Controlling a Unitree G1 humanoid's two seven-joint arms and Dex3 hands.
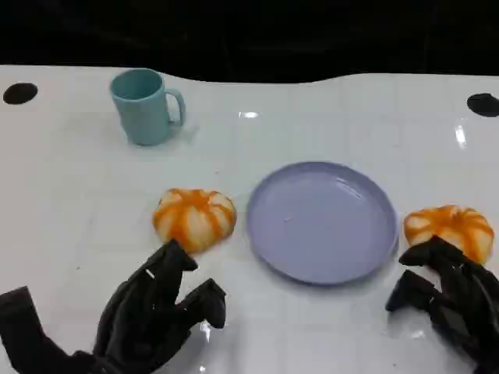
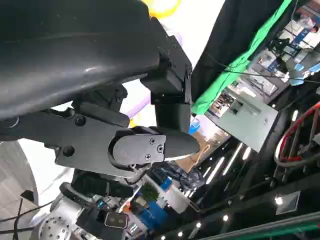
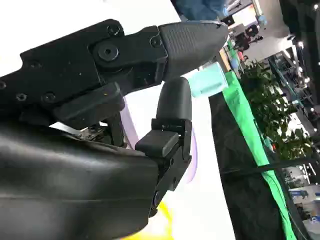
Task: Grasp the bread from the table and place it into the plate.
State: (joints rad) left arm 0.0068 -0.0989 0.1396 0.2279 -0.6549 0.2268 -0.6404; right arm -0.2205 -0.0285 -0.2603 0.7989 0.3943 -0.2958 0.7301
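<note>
Two orange-and-cream breads lie on the white table (image 1: 327, 327), one either side of the lavender plate (image 1: 322, 220). We note the left bread (image 1: 194, 218) just beside the plate's left rim and the right bread (image 1: 450, 229) just beside its right rim; neither is on the plate, which holds nothing.

We see the left hand (image 1: 160, 308) raised above the table at the near edge, fingers apart and gripping nothing, its uppermost fingertip close under the left bread in the head view but not touching it. The right hand (image 1: 448, 300) sits just in front of the right bread, fingers loosely curled and apart, nothing held; its upper fingers overlap the bread's near edge in the head view, contact uncertain.

We record a teal mug (image 1: 145, 106) upright at the far left, handle pointing right, well apart from the breads. In the right wrist view the fingers (image 3: 172, 107) are slightly apart, with the mug (image 3: 207, 84) beyond them.
</note>
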